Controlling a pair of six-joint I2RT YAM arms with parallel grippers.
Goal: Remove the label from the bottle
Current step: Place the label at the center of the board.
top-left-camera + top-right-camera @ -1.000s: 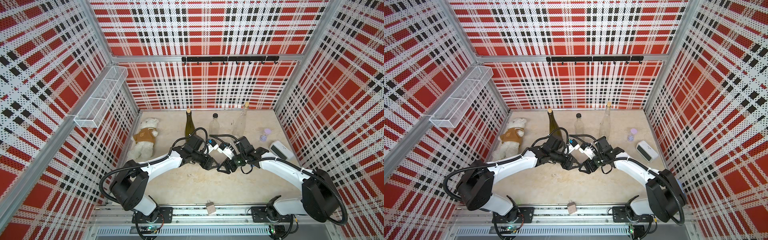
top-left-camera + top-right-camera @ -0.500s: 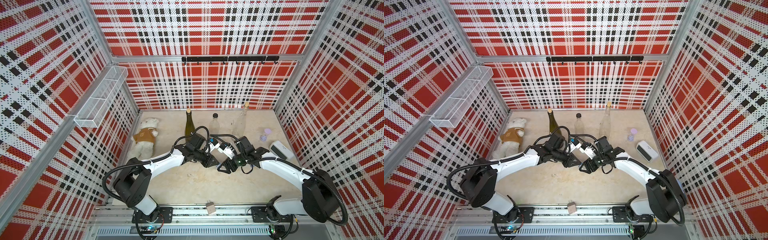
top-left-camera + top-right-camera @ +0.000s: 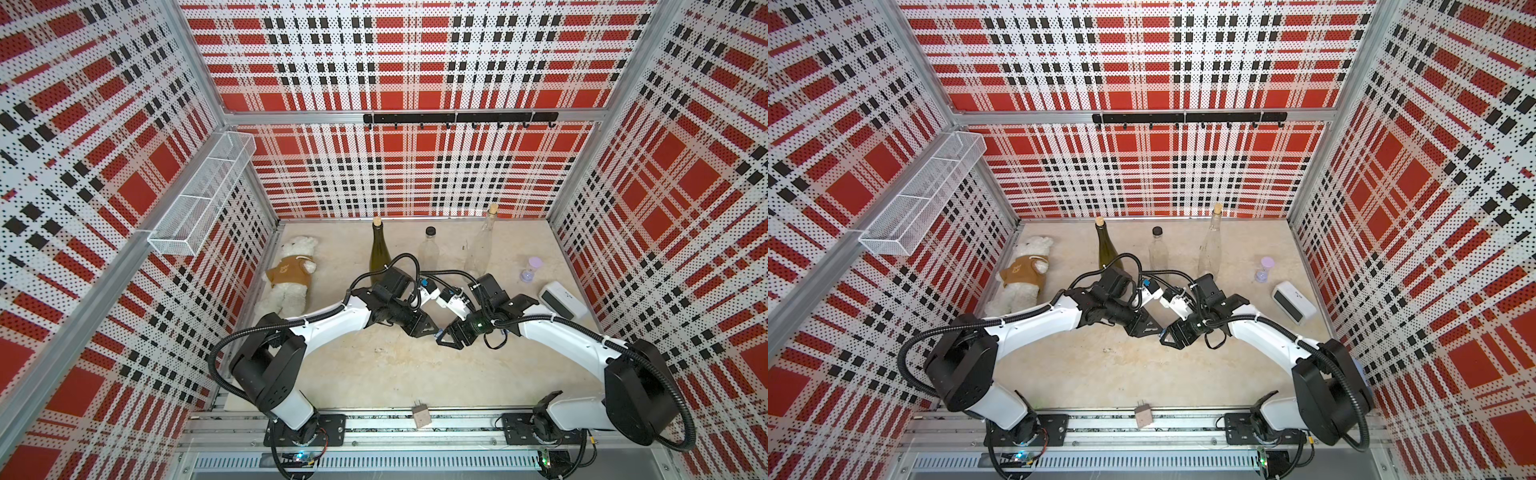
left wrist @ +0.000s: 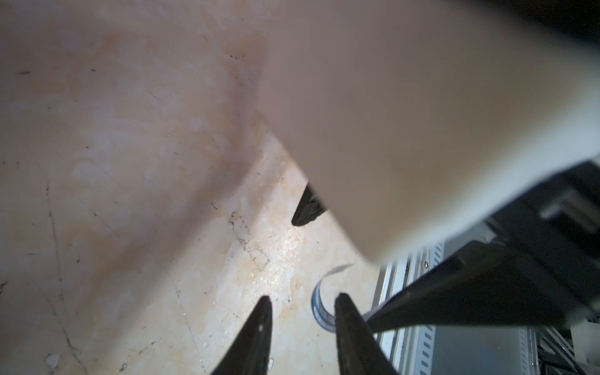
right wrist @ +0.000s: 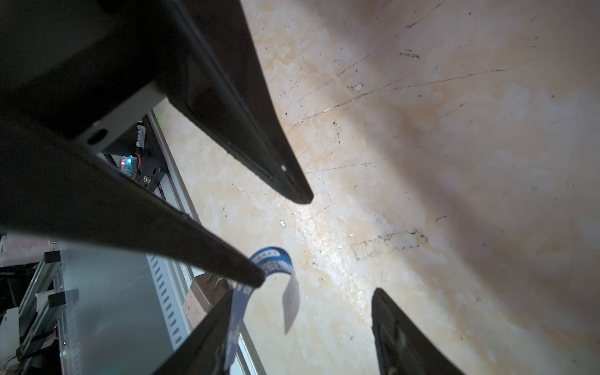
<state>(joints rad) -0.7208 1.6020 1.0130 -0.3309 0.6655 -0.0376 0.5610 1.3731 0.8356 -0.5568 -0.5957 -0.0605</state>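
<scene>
Far left on the table (image 3: pixel 374 374), lying flat: white teddy bear (image 3: pixel 291 274) in a brown shirt. Far right: small purple-topped item (image 3: pixel 532 269), white box (image 3: pixel 563 304) near it. At the near edge: small tan block (image 3: pixel 420 414). On the left wall: wire basket (image 3: pixel 203 195). On the far wall: black hook rail (image 3: pixel 459 118).

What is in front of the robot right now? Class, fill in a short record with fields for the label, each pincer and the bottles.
label: blue strip, curled, on no bottle, hanging above the table where the two pincers meet
left pincer: open, narrow gap; one fingertip seems to touch the label
right pincer: open wide; label lies against one finger
bottles: green bottle, capped clear bottle, tall clear bottle; all upright at the back, none held
</scene>
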